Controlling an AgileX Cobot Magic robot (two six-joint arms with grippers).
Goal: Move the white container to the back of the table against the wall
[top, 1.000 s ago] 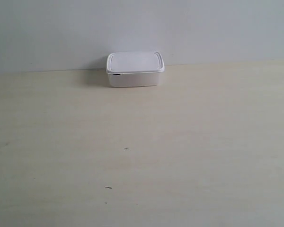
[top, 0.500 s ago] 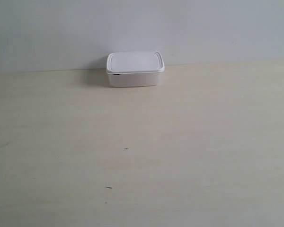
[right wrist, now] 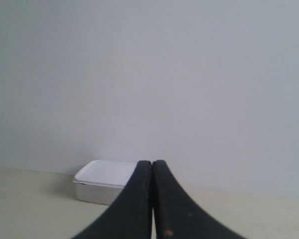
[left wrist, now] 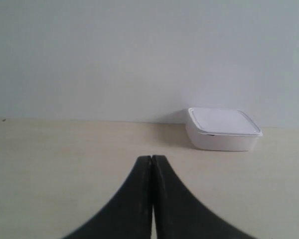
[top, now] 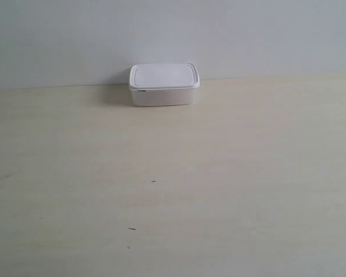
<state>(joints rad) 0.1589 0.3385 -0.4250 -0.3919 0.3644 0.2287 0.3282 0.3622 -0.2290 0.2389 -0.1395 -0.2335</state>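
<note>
The white container [top: 164, 84] stands with its lid on at the far edge of the beige table [top: 173, 190], right by the pale wall [top: 173, 34]. No arm shows in the exterior view. In the left wrist view the container [left wrist: 222, 129] lies well beyond my left gripper [left wrist: 152, 158], whose black fingers are pressed together on nothing. In the right wrist view the container [right wrist: 100, 184] sits partly behind my right gripper [right wrist: 152, 163], which is shut and empty too. Both grippers stand apart from the box.
A few tiny dark specks [top: 154, 182] mark the tabletop in the exterior view. The wall runs along the whole back edge of the table.
</note>
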